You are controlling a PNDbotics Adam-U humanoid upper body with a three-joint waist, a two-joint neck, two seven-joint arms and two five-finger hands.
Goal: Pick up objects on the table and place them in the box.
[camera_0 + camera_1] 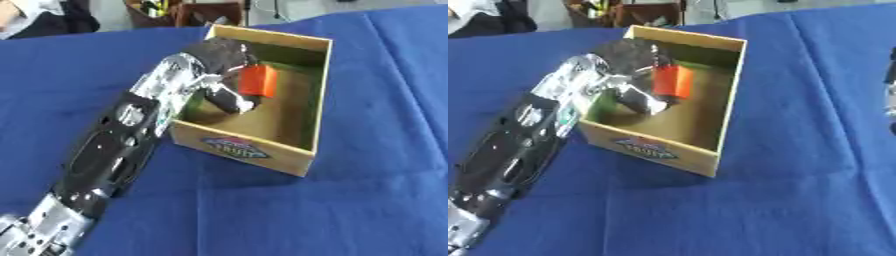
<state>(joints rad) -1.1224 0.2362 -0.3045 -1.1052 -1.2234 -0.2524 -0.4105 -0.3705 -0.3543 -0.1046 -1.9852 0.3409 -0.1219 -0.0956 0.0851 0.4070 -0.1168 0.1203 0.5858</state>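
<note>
Nearest the camera, the robot's left arm (105,165) enters from the lower left corner, black with silver joints, and runs diagonally up across the blue tablecloth (367,200) toward the middle of the scene. Only this one arm reaches over the work; a dark sliver at the right edge of the right eye view may belong to the right arm, but no right hand can be made out.

Just beyond the forearm stands one box (254,150), made of pale wood or card, open at the top, with a coloured label on its near wall. It sits askew on the cloth, its near corner pointing toward the lower right. The arm crosses the box's left wall, touching or nearly touching the rim.

Inside the box, the left hand (223,87) has its fingers and thumb curled round one orange block (259,81), which it holds upright above the box floor, toward the far half of the interior. Whether the block's lower edge touches the floor cannot be told. A strip of green shows along the inside of the far and right walls. No other loose object is visible on the cloth.

At the far edge, beyond the table, lies dark clutter, with a brown container (188,12).
</note>
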